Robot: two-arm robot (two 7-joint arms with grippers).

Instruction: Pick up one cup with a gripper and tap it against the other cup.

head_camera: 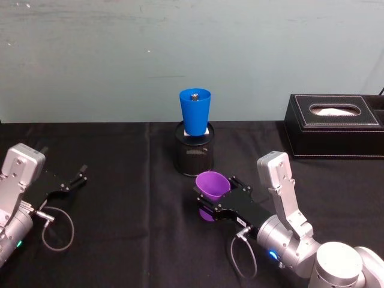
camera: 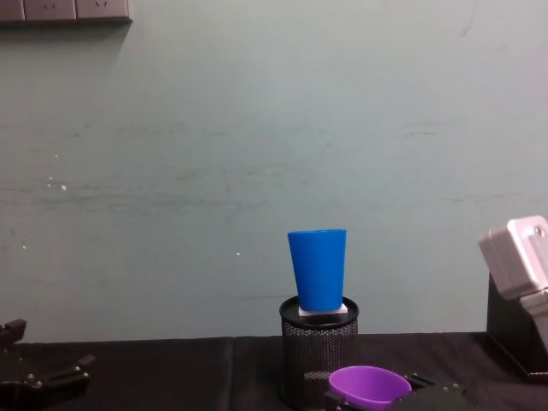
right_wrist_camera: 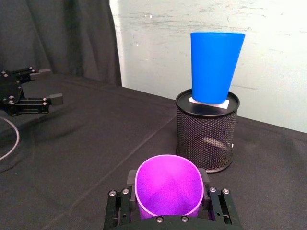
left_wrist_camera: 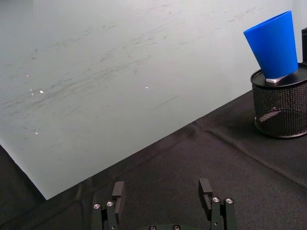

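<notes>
My right gripper (head_camera: 216, 188) is shut on the purple cup (head_camera: 212, 183), with one finger on each side of it (right_wrist_camera: 168, 186). The cup is tilted, its open mouth facing up and away from the wire-mesh holder. The blue cup (head_camera: 195, 111) stands upright on a small white block on top of that black mesh holder (head_camera: 194, 155), just beyond the purple cup and apart from it. In the chest view the purple cup (camera: 370, 385) sits lower than the blue cup (camera: 318, 270) and to its right. My left gripper (head_camera: 81, 175) rests open at the table's left side, holding nothing.
A black tissue box (head_camera: 336, 126) stands at the back right of the black-clothed table. A pale wall runs close behind the holder. Loose cables loop by each wrist. Bare cloth lies between the two arms.
</notes>
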